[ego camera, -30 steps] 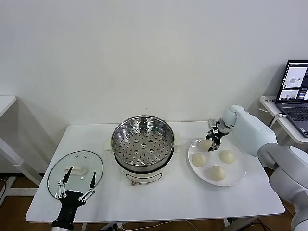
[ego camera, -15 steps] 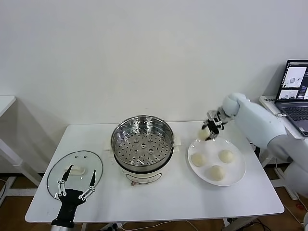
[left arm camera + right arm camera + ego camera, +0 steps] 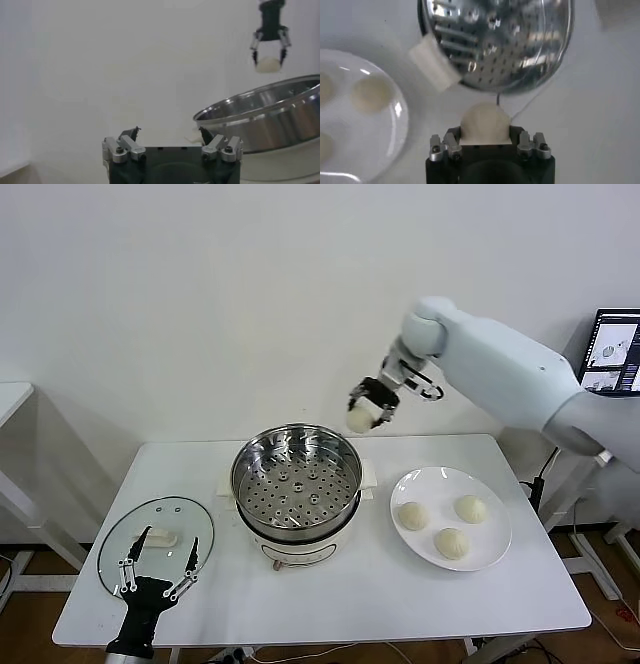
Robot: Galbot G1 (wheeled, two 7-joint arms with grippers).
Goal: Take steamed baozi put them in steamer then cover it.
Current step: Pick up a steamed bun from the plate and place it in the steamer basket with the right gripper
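My right gripper point(image 3: 366, 410) is shut on one cream-white baozi point(image 3: 359, 420), held in the air just above the steamer's far right rim. In the right wrist view the bun point(image 3: 485, 121) sits between the jaws, with the steamer point(image 3: 495, 40) beyond. The shiny perforated steamer point(image 3: 300, 489) on its white base holds nothing. Three baozi point(image 3: 413, 515) lie on the white plate point(image 3: 440, 482) to its right. The glass cover point(image 3: 165, 516) lies flat at the table's left front. My left gripper point(image 3: 160, 569) hangs open over the cover's near edge. The left wrist view shows the steamer wall point(image 3: 265, 117) and the carried bun point(image 3: 269, 63).
A laptop point(image 3: 612, 352) stands on a side table at the far right. The white table's front edge runs just below the cover and plate. My right arm reaches across above the plate.
My right gripper has lifted one baozi off the plate and carried it up and left to the steamer's far right rim. The left arm has not moved.
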